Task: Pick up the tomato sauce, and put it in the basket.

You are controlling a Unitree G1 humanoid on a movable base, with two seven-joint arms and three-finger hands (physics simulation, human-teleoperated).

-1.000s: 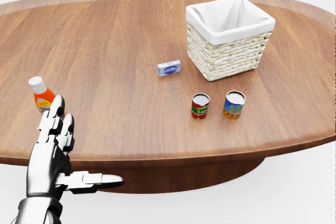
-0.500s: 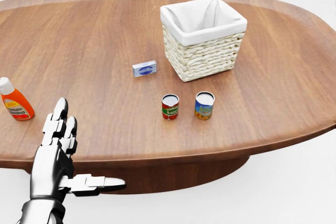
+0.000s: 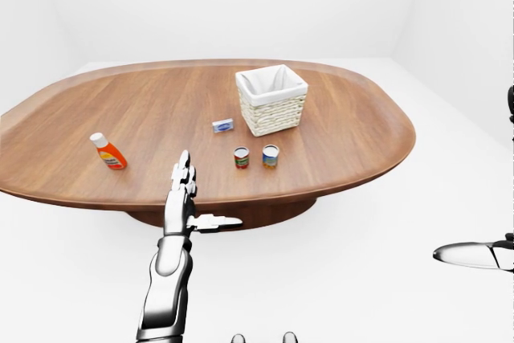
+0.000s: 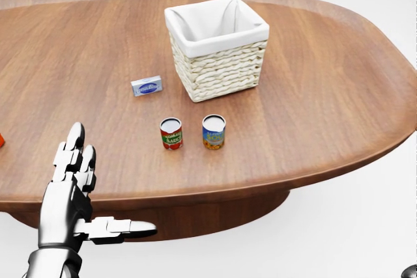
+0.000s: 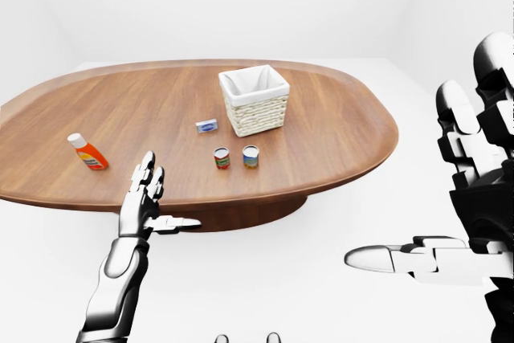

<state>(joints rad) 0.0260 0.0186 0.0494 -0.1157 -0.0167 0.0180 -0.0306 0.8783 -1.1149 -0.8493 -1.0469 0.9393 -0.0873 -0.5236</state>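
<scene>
The tomato sauce can (image 4: 171, 133), red-labelled, stands upright on the wooden table (image 4: 326, 83), just left of a blue and yellow can (image 4: 213, 131). The wicker basket (image 4: 225, 38) with a white liner stands above the cans in the head view, open side up. My left hand (image 4: 98, 190) is open, fingers spread, over the table's near edge, to the lower left of the sauce can and well apart from it. My right hand (image 5: 450, 190) is open and empty at the right edge of the right-eye view, off the table.
A small white and blue box (image 4: 146, 86) lies left of the basket. An orange bottle (image 3: 108, 151) with a white cap stands far to the left on the table. The table's rounded edge runs along the bottom of the head view.
The camera has shifted right: basket, cans and box slid left in the head view, and the orange bottle has almost left it. My left hand keeps its open pose.
</scene>
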